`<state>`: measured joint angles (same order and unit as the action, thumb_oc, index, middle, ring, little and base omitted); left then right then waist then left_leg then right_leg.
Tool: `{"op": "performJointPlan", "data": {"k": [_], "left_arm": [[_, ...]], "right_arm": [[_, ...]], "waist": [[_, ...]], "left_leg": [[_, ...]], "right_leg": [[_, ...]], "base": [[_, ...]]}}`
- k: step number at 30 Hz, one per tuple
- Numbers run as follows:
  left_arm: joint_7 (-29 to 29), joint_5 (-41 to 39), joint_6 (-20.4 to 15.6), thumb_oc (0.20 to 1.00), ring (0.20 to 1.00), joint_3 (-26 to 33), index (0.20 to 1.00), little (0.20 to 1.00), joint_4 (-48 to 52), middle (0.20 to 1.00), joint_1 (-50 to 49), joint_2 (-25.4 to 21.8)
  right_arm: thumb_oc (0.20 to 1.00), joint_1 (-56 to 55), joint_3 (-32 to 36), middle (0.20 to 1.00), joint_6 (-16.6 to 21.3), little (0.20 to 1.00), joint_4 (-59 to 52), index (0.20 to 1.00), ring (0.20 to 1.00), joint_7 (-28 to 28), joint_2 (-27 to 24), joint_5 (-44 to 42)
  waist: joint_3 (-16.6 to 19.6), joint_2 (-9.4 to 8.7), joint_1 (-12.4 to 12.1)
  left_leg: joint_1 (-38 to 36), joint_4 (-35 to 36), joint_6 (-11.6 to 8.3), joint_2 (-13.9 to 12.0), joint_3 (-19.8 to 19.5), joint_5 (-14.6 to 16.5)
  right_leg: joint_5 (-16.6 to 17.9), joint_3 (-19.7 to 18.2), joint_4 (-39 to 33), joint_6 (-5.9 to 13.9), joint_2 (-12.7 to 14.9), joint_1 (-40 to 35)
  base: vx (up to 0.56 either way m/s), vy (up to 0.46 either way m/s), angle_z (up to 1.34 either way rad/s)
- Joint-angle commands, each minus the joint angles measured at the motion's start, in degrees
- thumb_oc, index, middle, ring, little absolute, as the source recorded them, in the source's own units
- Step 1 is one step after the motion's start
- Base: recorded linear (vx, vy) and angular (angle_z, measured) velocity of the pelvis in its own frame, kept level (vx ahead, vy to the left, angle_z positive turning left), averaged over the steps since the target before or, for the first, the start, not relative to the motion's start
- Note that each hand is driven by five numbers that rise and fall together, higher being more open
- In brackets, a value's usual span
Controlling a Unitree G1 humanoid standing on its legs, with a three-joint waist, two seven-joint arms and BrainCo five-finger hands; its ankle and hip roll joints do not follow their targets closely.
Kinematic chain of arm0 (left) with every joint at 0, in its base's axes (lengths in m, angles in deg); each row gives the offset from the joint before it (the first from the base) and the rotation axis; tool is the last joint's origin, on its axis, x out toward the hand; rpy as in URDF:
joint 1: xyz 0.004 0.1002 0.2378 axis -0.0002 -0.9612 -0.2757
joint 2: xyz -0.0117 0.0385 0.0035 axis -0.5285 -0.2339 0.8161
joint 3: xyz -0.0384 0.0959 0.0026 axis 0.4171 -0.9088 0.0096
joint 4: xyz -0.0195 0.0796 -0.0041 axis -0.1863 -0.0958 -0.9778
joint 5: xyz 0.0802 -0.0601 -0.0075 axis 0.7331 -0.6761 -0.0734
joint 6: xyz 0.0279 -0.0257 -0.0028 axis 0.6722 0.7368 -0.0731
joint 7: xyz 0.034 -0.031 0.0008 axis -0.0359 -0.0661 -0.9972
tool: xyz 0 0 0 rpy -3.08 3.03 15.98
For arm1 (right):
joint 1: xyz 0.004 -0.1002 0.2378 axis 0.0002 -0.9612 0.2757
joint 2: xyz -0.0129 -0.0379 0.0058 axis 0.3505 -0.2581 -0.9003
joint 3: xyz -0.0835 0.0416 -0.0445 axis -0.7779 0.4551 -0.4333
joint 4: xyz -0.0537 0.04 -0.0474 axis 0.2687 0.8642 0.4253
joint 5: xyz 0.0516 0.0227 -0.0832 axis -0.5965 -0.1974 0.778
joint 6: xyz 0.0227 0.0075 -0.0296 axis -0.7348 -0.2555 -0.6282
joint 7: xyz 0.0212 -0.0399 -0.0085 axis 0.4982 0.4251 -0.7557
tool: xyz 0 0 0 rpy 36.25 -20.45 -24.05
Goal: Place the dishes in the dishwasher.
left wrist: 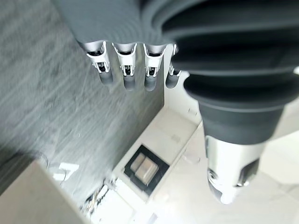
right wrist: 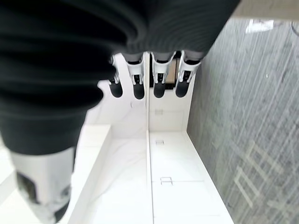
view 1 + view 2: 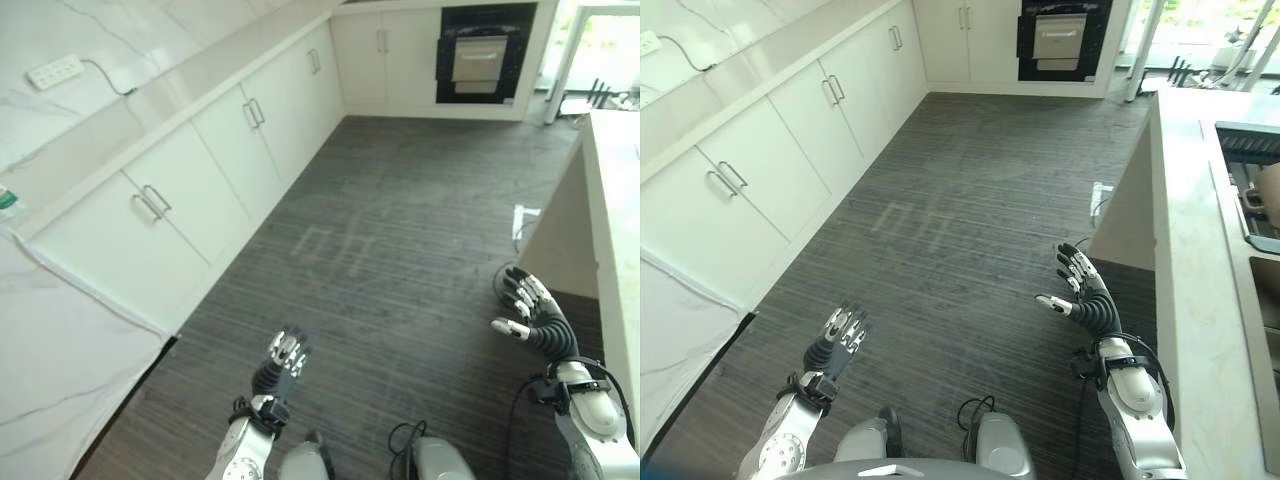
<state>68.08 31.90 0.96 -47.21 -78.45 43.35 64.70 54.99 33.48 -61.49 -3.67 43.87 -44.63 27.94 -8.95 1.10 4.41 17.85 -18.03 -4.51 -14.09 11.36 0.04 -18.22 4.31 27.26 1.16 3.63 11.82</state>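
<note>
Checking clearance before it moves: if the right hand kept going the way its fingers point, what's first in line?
Nothing close: the right hand points over open floor; the island counter flanks it.

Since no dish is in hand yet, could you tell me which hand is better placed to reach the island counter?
Probably the right hand: open and empty, it hangs beside the island counter. The left hand, also open, hangs over the floor.

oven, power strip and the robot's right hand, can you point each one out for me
oven (image 3: 481,58), left eye view, on its silver door panel
power strip (image 3: 55,71), left eye view, on its white body
right hand (image 3: 1087,300), right eye view, on the palm
</note>
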Motion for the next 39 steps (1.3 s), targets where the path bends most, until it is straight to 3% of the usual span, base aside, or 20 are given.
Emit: {"op": "performJointPlan", "data": {"k": [1,5,7,11,13,16,17,18,19,20,21,24,28,30,31,32,33,35,36,39], "left_arm": [[1.8,0.0,-3.1,1.000,1.000,2.4,1.000,1.000,2.8,1.000,2.2,-3.6],[2.4,0.0,-1.7,1.000,1.000,2.8,1.000,1.000,3.7,1.000,3.7,-4.4],[1.6,1.9,-1.3,1.000,1.000,2.5,1.000,1.000,3.8,1.000,5.0,-5.3],[1.6,2.6,0.5,1.000,1.000,2.1,1.000,1.000,4.6,1.000,6.1,-5.9],[0.8,3.5,0.6,1.000,1.000,1.8,1.000,1.000,5.8,1.000,6.0,-5.5],[-0.8,4.0,0.5,1.000,1.000,1.1,1.000,1.000,7.1,1.000,5.7,-5.8],[-0.7,3.9,1.0,1.000,1.000,1.6,1.000,1.000,7.9,1.000,5.7,-6.2],[-0.6,4.3,0.9,1.000,1.000,1.9,1.000,1.000,8.7,1.000,5.4,-6.6],[-0.5,4.6,0.3,1.000,1.000,2.0,1.000,1.000,8.8,1.000,5.1,-6.7],[-0.6,5.2,-0.8,1.000,1.000,1.9,1.000,1.000,9.5,1.000,4.5,-7.0],[-0.6,5.6,-1.2,1.000,1.000,1.9,1.000,1.000,9.9,1.000,4.3,-7.1],[-1.1,8.8,-4.5,1.000,1.000,-0.2,1.000,1.000,9.3,1.000,4.4,-7.5],[-1.3,8.3,-2.7,1.000,1.000,0.5,1.000,1.000,10.1,1.000,6.0,-7.8],[-1.3,8.5,-3.2,1.000,1.000,0.4,1.000,1.000,10.9,1.000,6.1,-7.7],[-1.2,9.2,-3.9,1.000,1.000,0.2,1.000,1.000,11.2,1.000,6.1,-7.5],[-1.3,10.5,-5.1,1.000,1.000,0.1,1.000,1.000,11.6,1.000,6.2,-7.2],[-1.5,11.2,-5.9,1.000,1.000,-0.2,1.000,1.000,11.9,1.000,6.2,-7.1],[-1.7,11.9,-7.1,1.000,1.000,-0.7,1.000,1.000,12.6,1.000,6.3,-6.7],[-1.6,12.7,-8.3,1.000,1.000,-0.8,1.000,1.000,12.5,1.000,6.5,-6.6],[-2.5,12.2,-9.8,1.000,1.000,-0.6,1.000,1.000,12.6,1.000,7.0,-6.4]], "right_arm": [[1.000,1.9,1.3,1.000,3.1,1.000,-4.6,1.000,1.000,-0.1,-1.1,-1.6],[1.000,1.7,1.1,1.000,2.3,1.000,-5.3,1.000,1.000,1.2,0.2,-1.8],[1.000,2.1,0.4,1.000,2.0,1.000,-5.2,1.000,1.000,3.0,1.9,0.7],[1.000,1.2,0.4,1.000,1.7,1.000,-5.2,1.000,1.000,4.3,3.6,1.3],[1.000,1.6,-0.6,1.000,1.6,1.000,-4.6,1.000,1.000,5.0,4.2,2.4],[1.000,1.2,-0.3,1.000,1.1,1.000,-4.6,1.000,1.000,4.5,3.6,1.7],[1.000,0.0,0.7,1.000,1.9,1.000,-4.9,1.000,1.000,3.1,3.3,1.1],[1.000,-1.0,1.2,1.000,2.9,1.000,-4.9,1.000,1.000,2.4,3.0,0.5],[1.000,-1.6,1.4,1.000,3.6,1.000,-4.8,1.000,1.000,2.1,2.8,0.0],[1.000,-2.2,1.7,1.000,4.2,1.000,-4.7,1.000,1.000,1.9,2.7,-1.2],[1.000,-2.3,1.8,1.000,4.3,1.000,-4.7,1.000,1.000,1.8,2.8,-1.6],[1.000,-2.5,1.1,1.000,4.6,1.000,-4.3,1.000,1.000,3.6,3.1,-0.5],[1.000,-1.8,1.3,1.000,4.0,1.000,-4.9,1.000,1.000,6.4,2.6,1.6],[1.000,-2.0,2.1,1.000,4.2,1.000,-5.4,1.000,1.000,7.0,1.9,1.6],[1.000,-2.1,2.4,1.000,4.5,1.000,-5.5,1.000,1.000,7.2,1.5,1.9],[1.000,-1.8,2.9,1.000,4.6,1.000,-5.6,1.000,1.000,7.6,0.7,2.1],[1.000,-1.5,3.3,1.000,4.9,1.000,-5.7,1.000,1.000,8.3,0.1,2.5],[1.000,-0.8,3.7,1.000,5.2,1.000,-5.7,1.000,1.000,7.9,-0.7,2.1],[1.000,-0.3,3.9,1.000,4.9,1.000,-5.8,1.000,1.000,7.8,-1.0,2.2],[1.000,1.3,4.0,1.000,4.0,1.000,-5.3,1.000,1.000,6.9,-1.9,0.9]], "waist": [[1.0,-0.81,1.6],[2.1,-0.30,1.6],[2.2,0.49,2.3],[1.2,0.60,2.5],[0.4,0.83,2.4],[-0.3,0.50,2.8],[-0.7,-0.29,3.2],[-0.9,-1.62,3.2],[-1.3,-2.56,3.4],[-1.6,-3.20,3.6],[-1.8,-3.18,3.6],[-1.2,-3.99,5.1],[2.2,-2.63,6.0],[2.9,-1.88,6.3],[3.0,-1.77,6.3],[3.1,-2.69,5.8],[2.6,-2.89,5.4],[1.7,-3.49,4.7],[1.0,-4.23,4.1],[-0.1,-4.67,3.1]], "left_leg": [[-2.4,0.8,-0.45,1.4,3.2,3.2],[-4.1,0.8,1.11,4.1,2.2,5.4],[-5.6,0.8,2.70,5.3,1.4,6.7],[-7.6,0.8,4.81,8.3,1.1,8.3],[-9.2,0.8,5.34,9.2,1.0,9.2],[-10.1,0.8,4.79,9.6,0.9,8.9],[-11.6,0.8,4.94,10.6,1.1,9.9],[-13.7,0.8,4.91,12.0,1.3,12.4],[-14.5,0.8,5.28,12.7,2.3,12.9],[-17.5,0.8,5.09,13.2,2.2,15.9],[-18.1,0.8,5.31,13.1,2.3,16.5],[-20.3,0.8,6.47,14.5,2.3,18.3],[-25.1,0.8,6.07,14.2,4.7,20.7],[-27.4,0.8,4.15,13.3,6.3,15.3],[-29.1,0.8,2.43,13.2,6.9,10.4],[-30.5,0.8,0.38,15.0,7.6,1.1],[-28.2,-4.3,-1.32,14.9,7.1,-2.4],[-21.8,-12.7,-2.47,13.8,5.9,-4.5],[-17.0,-14.7,-1.73,12.2,5.4,-3.3],[-15.8,-5.3,1.38,12.6,5.0,0.1]], "right_leg": [[4.0,5.1,-10.1,2.47,-1.2,-12.0],[5.4,5.2,-10.1,4.03,-0.4,-15.0],[13.2,6.7,-10.1,6.21,-0.2,-16.2],[20.1,6.8,12.5,7.65,2.3,-9.2],[20.9,7.8,18.0,6.87,3.6,-3.8],[17.3,10.7,4.5,5.77,-0.3,-5.0],[18.5,13.6,-7.6,5.52,-0.3,-5.8],[18.0,14.6,-10.1,6.39,1.9,-2.9],[19.8,15.5,-10.1,6.32,3.8,0.4],[22.4,15.6,-10.1,8.07,7.2,5.5],[23.2,15.4,-10.1,8.22,7.6,6.3],[22.5,11.3,-10.1,7.74,6.2,6.5],[17.8,11.8,-10.1,7.21,4.3,3.1],[16.1,11.9,-10.1,5.66,3.1,2.2],[15.0,11.6,-10.1,4.58,2.3,1.5],[14.5,10.8,-10.1,2.89,2.3,1.0],[13.6,9.9,-10.1,2.01,1.7,0.1],[12.3,8.1,-10.1,0.89,1.1,-1.7],[11.7,7.2,-10.1,0.66,1.2,-2.9],[10.9,3.8,-10.1,1.34,0.5,-4.2]], "base": [[0.30,0.263,-0.34],[0.30,0.229,-0.30],[0.31,0.248,0.00],[0.21,0.186,0.16],[0.23,0.154,0.00],[0.26,-0.035,-0.27],[0.40,-0.178,-0.29],[0.33,-0.224,-0.40],[0.45,-0.282,-0.41],[0.33,-0.234,-0.43],[0.48,-0.337,-0.13],[0.35,-0.285,0.09],[0.33,-0.188,0.33],[0.22,-0.134,0.07],[0.18,-0.222,-0.01],[0.17,-0.240,-0.21],[0.13,-0.207,-0.41],[0.12,-0.153,-0.52],[0.12,-0.117,-0.70],[0.13,0.004,-1.01]]}}
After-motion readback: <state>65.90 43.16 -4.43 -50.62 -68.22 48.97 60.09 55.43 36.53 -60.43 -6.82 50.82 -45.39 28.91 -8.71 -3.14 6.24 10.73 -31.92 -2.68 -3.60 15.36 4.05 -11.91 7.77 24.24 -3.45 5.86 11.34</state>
